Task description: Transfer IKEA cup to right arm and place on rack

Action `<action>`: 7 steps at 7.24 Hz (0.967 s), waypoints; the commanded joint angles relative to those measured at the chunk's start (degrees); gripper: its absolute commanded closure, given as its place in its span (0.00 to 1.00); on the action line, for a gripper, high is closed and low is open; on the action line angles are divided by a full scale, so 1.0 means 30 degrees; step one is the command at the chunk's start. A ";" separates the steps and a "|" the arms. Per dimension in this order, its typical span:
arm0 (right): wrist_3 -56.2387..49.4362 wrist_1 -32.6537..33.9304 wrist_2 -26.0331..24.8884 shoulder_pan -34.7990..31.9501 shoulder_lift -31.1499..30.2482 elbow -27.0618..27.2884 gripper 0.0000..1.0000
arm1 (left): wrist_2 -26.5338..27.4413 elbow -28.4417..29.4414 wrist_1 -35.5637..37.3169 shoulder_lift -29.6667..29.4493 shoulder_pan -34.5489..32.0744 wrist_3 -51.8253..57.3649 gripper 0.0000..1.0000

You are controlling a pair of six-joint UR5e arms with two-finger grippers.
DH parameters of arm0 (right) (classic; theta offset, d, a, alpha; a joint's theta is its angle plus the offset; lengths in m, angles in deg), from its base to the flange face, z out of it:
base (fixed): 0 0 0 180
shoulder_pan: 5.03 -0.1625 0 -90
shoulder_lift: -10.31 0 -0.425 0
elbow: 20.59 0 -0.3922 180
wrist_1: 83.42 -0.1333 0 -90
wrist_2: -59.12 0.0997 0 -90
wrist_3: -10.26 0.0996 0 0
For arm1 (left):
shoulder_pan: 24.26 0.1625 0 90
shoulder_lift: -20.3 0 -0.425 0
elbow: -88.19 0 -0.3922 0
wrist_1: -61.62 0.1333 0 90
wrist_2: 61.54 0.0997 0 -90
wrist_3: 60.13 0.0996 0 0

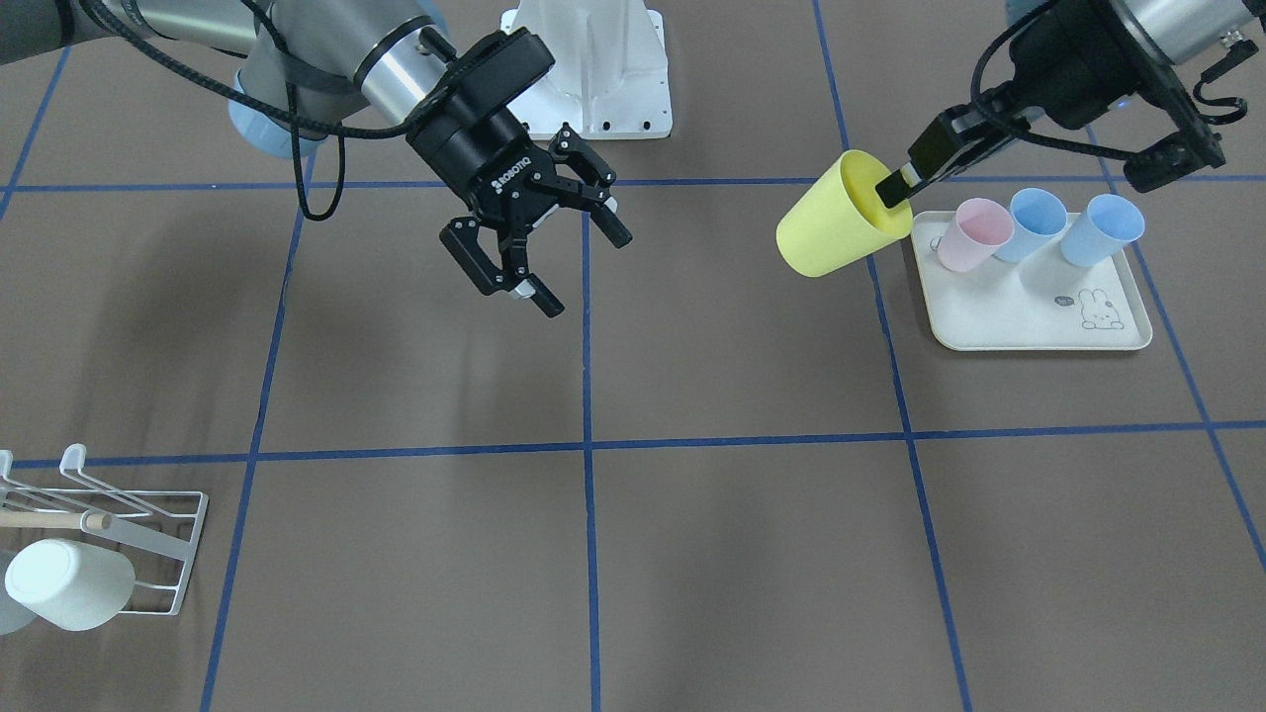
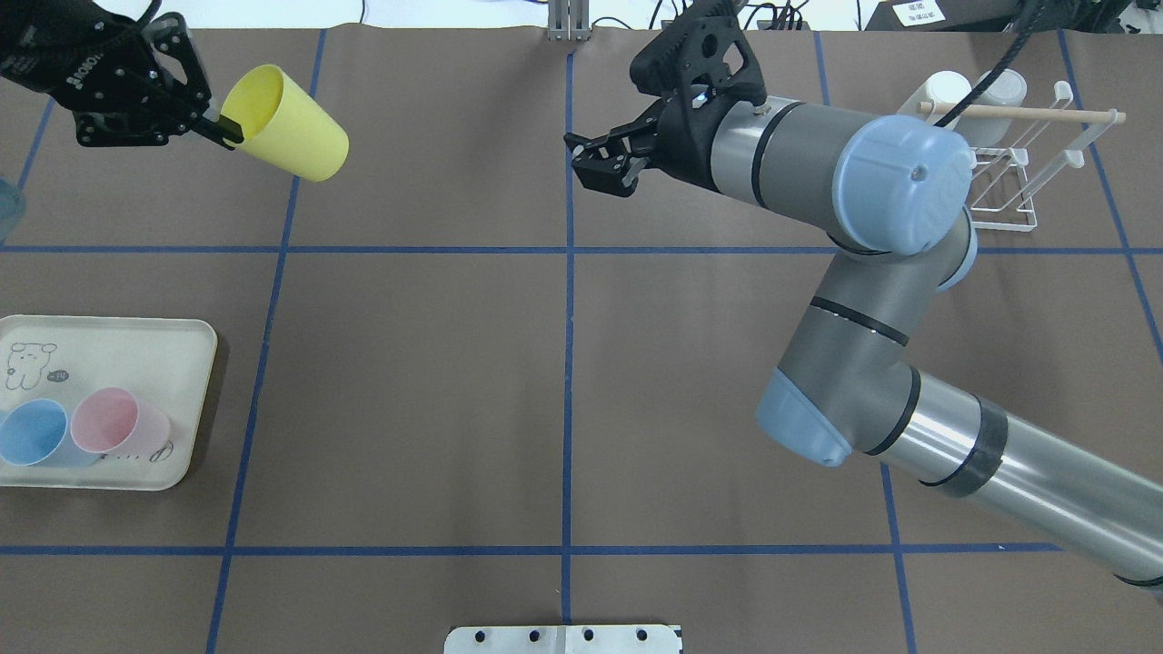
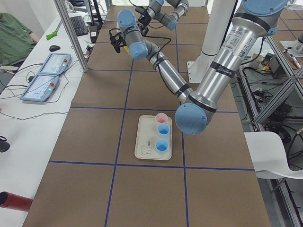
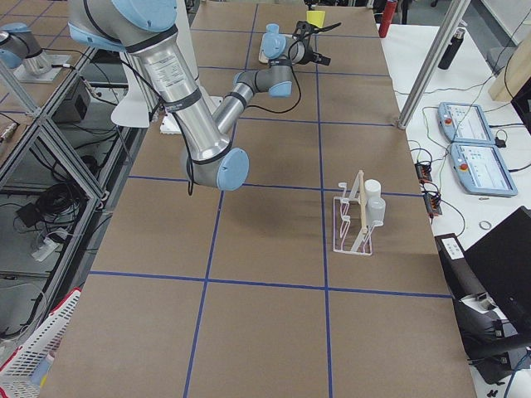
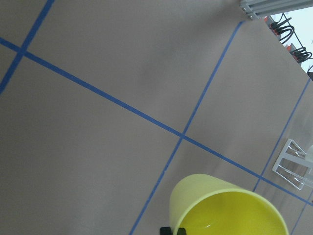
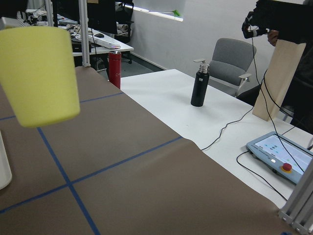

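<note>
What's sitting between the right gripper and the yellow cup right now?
Nothing. In the overhead view, only bare brown table shows between the right gripper and the yellow cup pinched by the left gripper.

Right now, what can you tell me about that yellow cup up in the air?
The yellow cup is a plain tumbler with no handle, smooth like plastic, narrowing toward its base. It hangs in the air over the table, tipped on its side. The left gripper pinches its rim, one finger inside the mouth and one outside. What shows of its inside looks empty. Its base points toward the open right gripper, which does not touch it.
</note>
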 commanded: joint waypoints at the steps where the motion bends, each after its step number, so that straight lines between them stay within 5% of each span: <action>1: -0.1023 -0.0577 -0.1305 0.0942 0.0642 -0.0004 0.02 | -0.1479 0.0026 -0.0563 -0.0448 0.0023 -0.1773 1.00; 3: -0.1906 -0.3239 -0.4351 0.2583 0.0616 -0.0150 0.04 | -0.1544 0.0056 -0.0861 -0.1293 0.0081 -0.3530 1.00; 7: -0.2954 -0.4185 -0.4627 0.3290 0.0587 -0.0122 0.04 | -0.1808 0.0085 -0.0978 -0.1708 0.0315 -0.4270 1.00</action>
